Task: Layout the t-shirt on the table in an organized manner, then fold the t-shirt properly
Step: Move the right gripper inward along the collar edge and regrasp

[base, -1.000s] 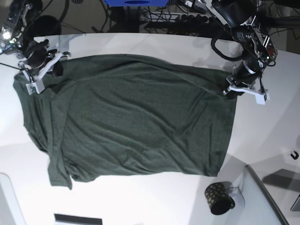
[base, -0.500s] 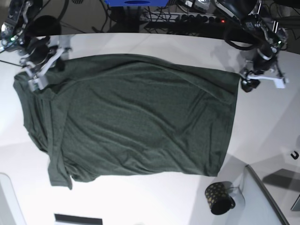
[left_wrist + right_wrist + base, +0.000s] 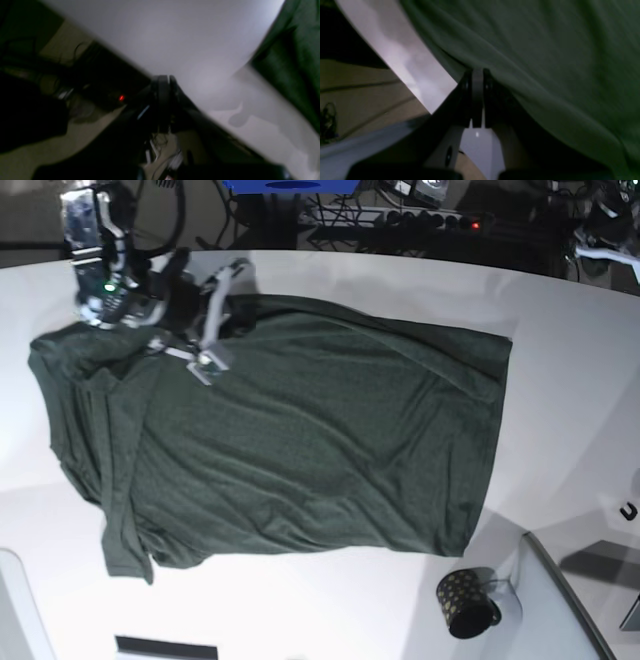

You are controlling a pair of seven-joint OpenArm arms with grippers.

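The dark green t-shirt point(image 3: 290, 435) lies spread flat on the white surface point(image 3: 560, 430), its long axis running across the base view; the collar and sleeves end lies toward that view's left, the straight hem toward its right, with soft wrinkles across the body. The right gripper point(image 3: 212, 320) sits over the shirt's upper edge, left of its middle; in its wrist view the jaws are pressed together with the green fabric point(image 3: 545, 62) lying beneath their tips, and they hold nothing. The left gripper point(image 3: 162, 82) is drawn back to the far edge of the surface, well apart from the shirt's hem point(image 3: 295, 55); its jaws are closed and hold nothing; that view is blurred. A small gold-dotted mug point(image 3: 466, 602) stands near the shirt's lower right corner.
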